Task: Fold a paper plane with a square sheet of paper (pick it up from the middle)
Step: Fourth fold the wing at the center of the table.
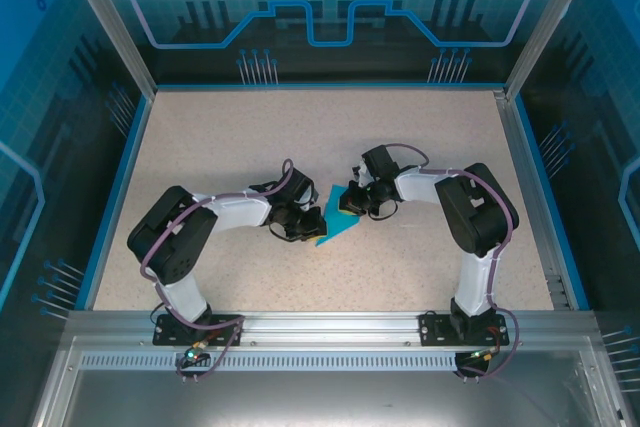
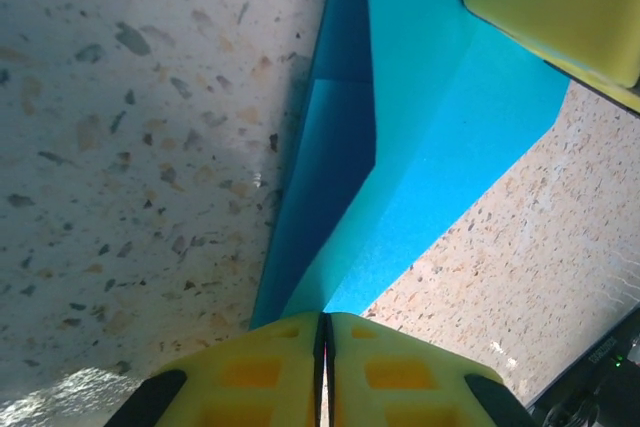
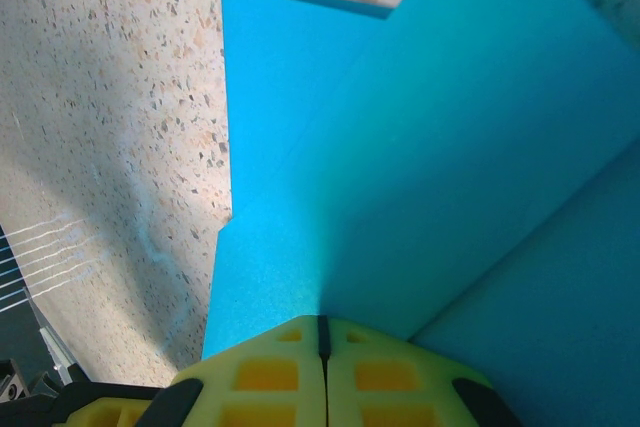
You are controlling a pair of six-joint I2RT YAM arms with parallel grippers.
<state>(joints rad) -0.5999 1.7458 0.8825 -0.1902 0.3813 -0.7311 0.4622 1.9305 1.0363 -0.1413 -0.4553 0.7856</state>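
The teal-blue sheet of paper (image 1: 335, 228) lies mid-table, folded into a slim pointed paper plane shape with its tip toward the near left. My left gripper (image 1: 312, 219) meets it from the left. In the left wrist view the yellow fingertips (image 2: 290, 342) are pressed together with the fold of the paper (image 2: 430, 147) running between them. My right gripper (image 1: 352, 205) holds the far end. In the right wrist view the right gripper (image 3: 320, 325) is shut on a crease of the layered paper (image 3: 420, 147). One of its yellow fingers (image 2: 560, 7) shows in the left wrist view.
The speckled beige table (image 1: 230, 147) is bordered by blue rails and a metal frame (image 1: 330, 325) at the near edge. Both arms bend inward toward the centre, their elbows (image 1: 165, 237) out to the sides.
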